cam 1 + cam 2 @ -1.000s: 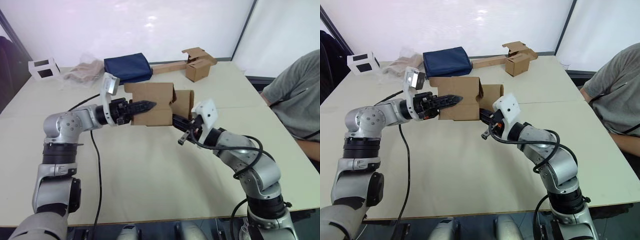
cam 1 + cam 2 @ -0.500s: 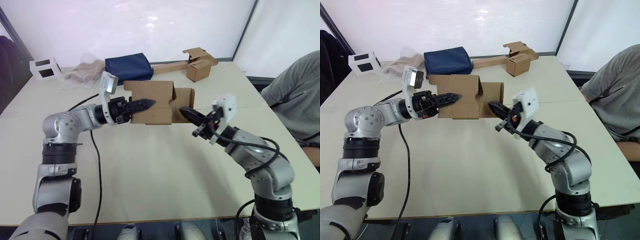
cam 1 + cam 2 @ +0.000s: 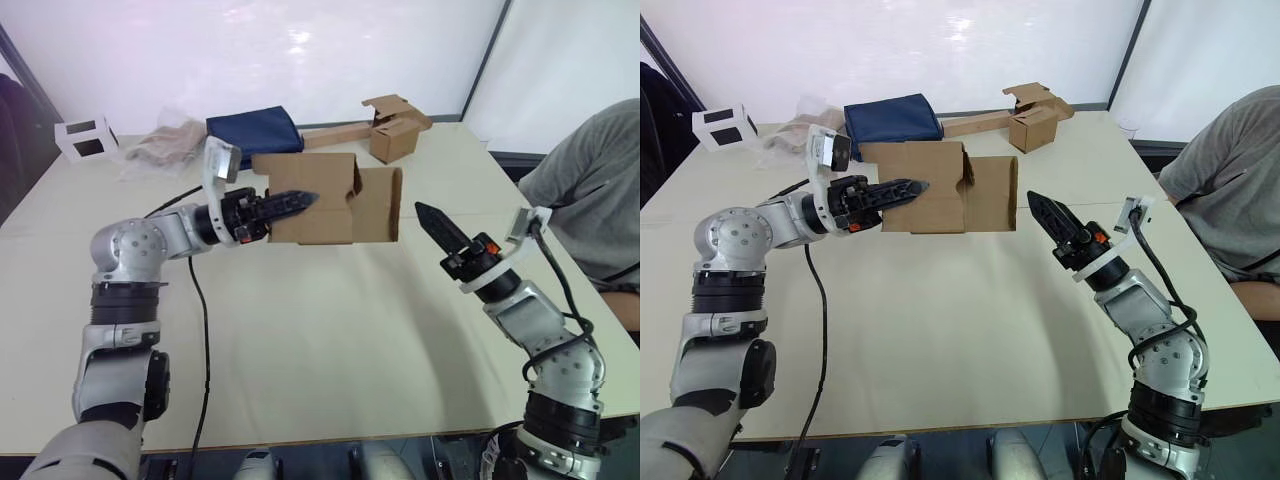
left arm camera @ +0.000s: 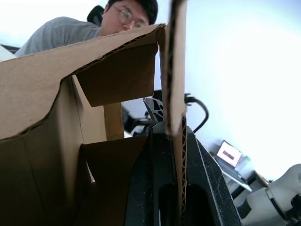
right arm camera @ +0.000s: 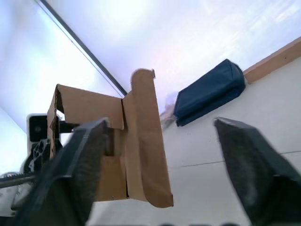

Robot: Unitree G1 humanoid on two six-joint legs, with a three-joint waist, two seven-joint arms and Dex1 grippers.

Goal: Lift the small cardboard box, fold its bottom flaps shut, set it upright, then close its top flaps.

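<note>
The small cardboard box point(image 3: 320, 200) hangs on its side above the table, plain brown, its open end turned toward my right arm. My left gripper point(image 3: 303, 200) is shut on the box's near wall; in the left wrist view the corrugated wall point(image 4: 175, 94) runs between the two black fingers point(image 4: 148, 188). One flap point(image 3: 378, 205) stands out at the open end, and another short flap point(image 4: 123, 73) hangs inside. My right gripper point(image 3: 430, 220) sits to the right of the box, apart from it, open; its fingers point(image 5: 77, 165) frame the box point(image 5: 141, 155) in the right wrist view.
At the back of the pale table point(image 3: 300, 330) lie another brown box with a long strip point(image 3: 395, 135), a navy bag point(image 3: 255, 135), crumpled wrapping point(image 3: 165, 140) and a white cube point(image 3: 85, 135). A person in a grey shirt point(image 3: 590, 190) sits at the right edge.
My right gripper has drawn back from the box's open end toward the right and has opened. The end flap now stands out wider. The left gripper keeps its hold.
</note>
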